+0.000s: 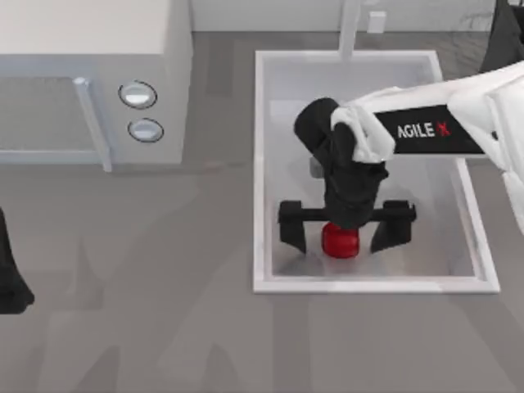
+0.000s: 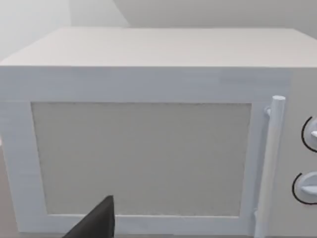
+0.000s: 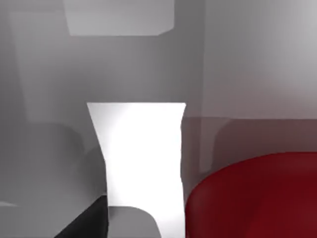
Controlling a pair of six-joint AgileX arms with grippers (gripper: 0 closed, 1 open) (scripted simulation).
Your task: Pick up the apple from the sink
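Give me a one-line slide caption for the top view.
Right gripper open, straddling the apple in the sink; left arm parked at the table's left edge.

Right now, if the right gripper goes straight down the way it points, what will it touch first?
Most likely the apple. The right gripper hangs open inside the sink, its fingers on either side of the fruit. Its height above the apple is unclear. The left gripper is parked at the table's left edge.
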